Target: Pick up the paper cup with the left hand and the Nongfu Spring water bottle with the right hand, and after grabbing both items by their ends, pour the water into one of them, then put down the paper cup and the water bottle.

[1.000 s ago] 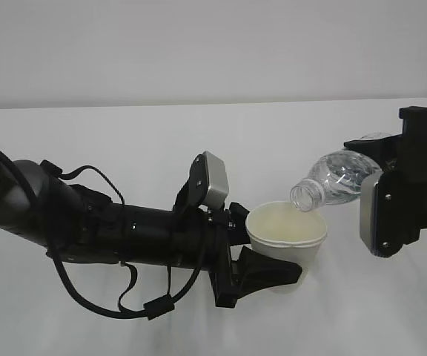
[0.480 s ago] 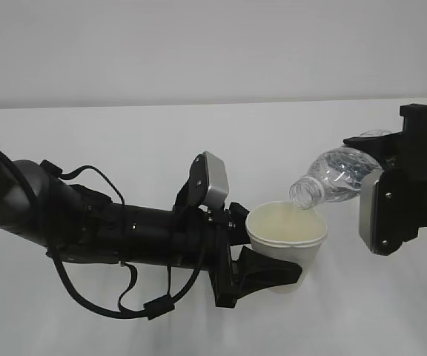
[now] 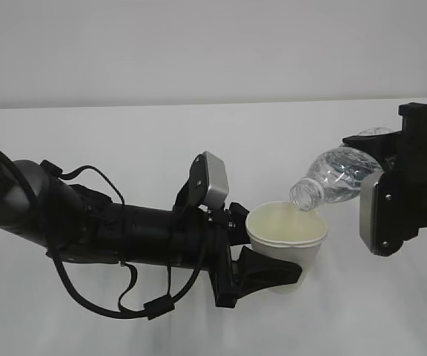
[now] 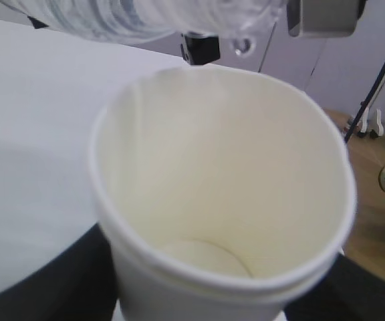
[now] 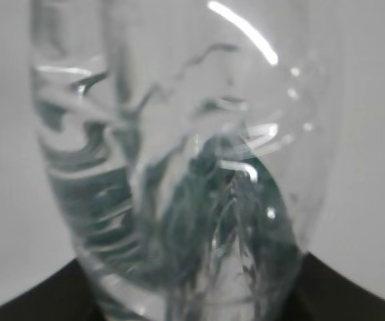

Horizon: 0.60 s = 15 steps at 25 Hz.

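The left hand [image 3: 262, 256] reaches in from the left of the exterior view on a thick black arm and is clamped around the lower body of the paper cup [image 3: 287, 239], one black finger [image 3: 269, 272] lying along the near side of the cup wall. The cup is held roughly upright with its mouth tipped slightly toward the camera, above the white table [image 3: 199, 141]; whether its base touches the surface cannot be confirmed from this angle. The left wrist view looks straight into the paper cup [image 4: 222, 200]: rolled rim, pale yellowish interior, and the round floor visible with no obvious pool of liquid, though the view is soft and a thin layer could go unnoticed. The right hand [image 3: 391, 174] enters from the right edge and grips the rear end of the Nongfu Spring water bottle [image 3: 336, 176], which is tilted neck-down toward the cup. The uncapped mouth sits just over the far-right portion of the cup rim, very close to it. The right wrist view is filled by the clear ribbed bottle [image 5: 179, 167], blurred at close range, with a dark greenish patch showing through the plastic.
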Tool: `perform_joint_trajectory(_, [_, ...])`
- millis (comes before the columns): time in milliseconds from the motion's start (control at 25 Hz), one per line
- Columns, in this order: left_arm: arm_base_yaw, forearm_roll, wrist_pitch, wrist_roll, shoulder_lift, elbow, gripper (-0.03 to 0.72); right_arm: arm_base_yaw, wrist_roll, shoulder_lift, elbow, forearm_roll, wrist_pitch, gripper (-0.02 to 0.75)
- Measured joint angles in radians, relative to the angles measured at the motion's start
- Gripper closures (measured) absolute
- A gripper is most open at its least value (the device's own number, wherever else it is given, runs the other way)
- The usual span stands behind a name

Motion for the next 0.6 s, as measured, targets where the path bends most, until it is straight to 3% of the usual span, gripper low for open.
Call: perform_joint_trajectory(600, [0.000, 0.000, 0.000, 0.000, 0.000, 0.000, 0.208, 0.000, -0.018, 0.000, 0.000, 0.000, -0.004, 0.379])
